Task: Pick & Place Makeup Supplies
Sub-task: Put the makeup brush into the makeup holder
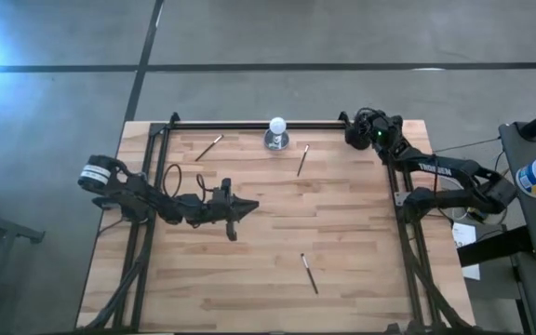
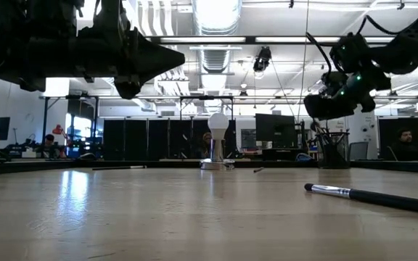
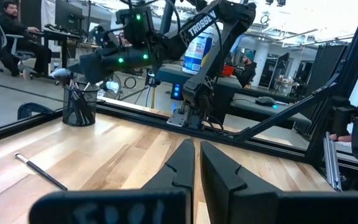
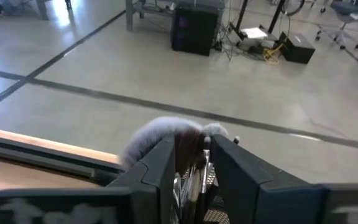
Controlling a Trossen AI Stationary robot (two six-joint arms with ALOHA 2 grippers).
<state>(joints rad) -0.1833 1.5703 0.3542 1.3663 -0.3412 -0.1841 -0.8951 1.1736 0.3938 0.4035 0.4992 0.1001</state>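
Butcher-block table (image 1: 342,233) in an open lab: the right gripper (image 1: 366,130) hangs over the black mesh cup (image 2: 334,150) at the far right corner, its jaws apart around brushes already standing in it, so a drop-off appears to be in hand. The left gripper (image 1: 240,207) waits mid-table, jaws together on nothing. Three brushes remain (image 1: 309,274) (image 1: 302,160) (image 1: 208,147); the next move calls for reaching one; the right arm reads "TROSSEN".

Wooden table (image 1: 342,233), three brushes (image 1: 309,274) scattered, white ball on silver base (image 1: 276,131), black mesh cup (image 3: 79,106)
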